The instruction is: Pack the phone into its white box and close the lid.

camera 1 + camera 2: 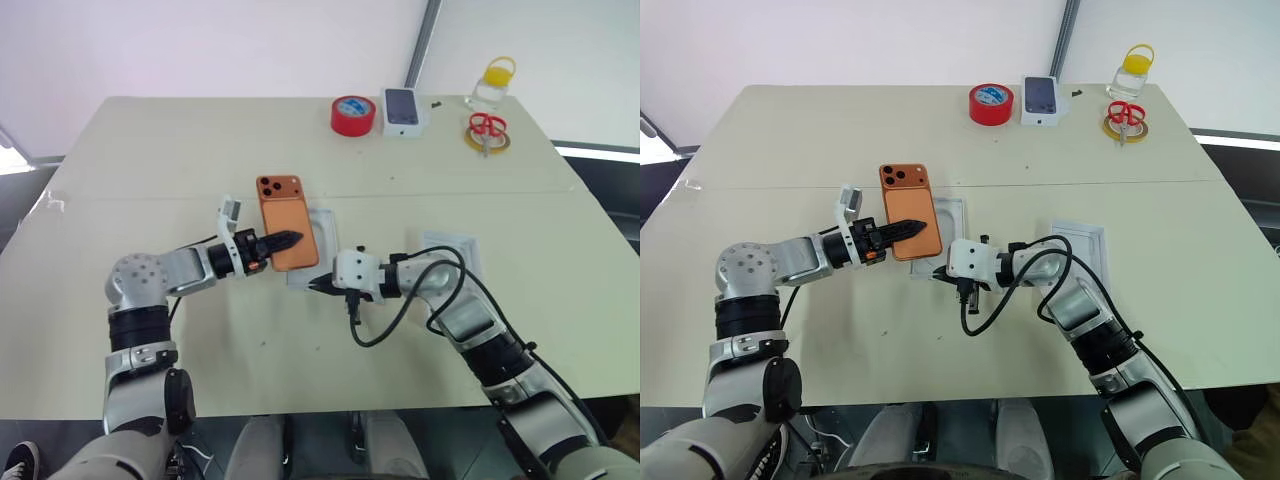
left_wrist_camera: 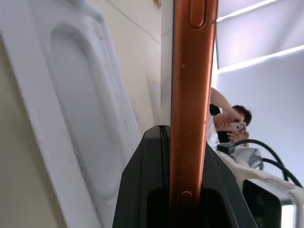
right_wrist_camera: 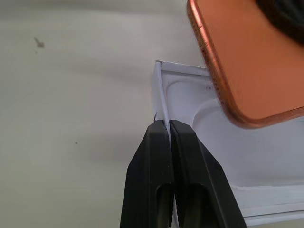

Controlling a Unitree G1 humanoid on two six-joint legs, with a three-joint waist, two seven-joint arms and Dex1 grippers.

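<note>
The orange phone (image 1: 283, 212) hangs back-up, its dark lenses at the far corner, a little above the table. My left gripper (image 1: 288, 240) is shut on the phone's near end; the left wrist view shows the phone's edge (image 2: 192, 95) clamped between the fingers. Under and just right of it lies the white box (image 1: 325, 228), whose inside shows a white rounded recess (image 3: 199, 102). My right gripper (image 3: 167, 124) is shut on the box's thin rim at its near corner. The all-white lid (image 1: 452, 250) lies open side up further right, behind my right forearm.
At the table's far edge stand a red tape roll (image 1: 353, 115), a dark-screened phone on a small white box (image 1: 403, 110), a yellow-capped bottle (image 1: 492, 85) and red scissors on a yellow ring (image 1: 486, 130). A person (image 2: 232, 123) shows in the left wrist view.
</note>
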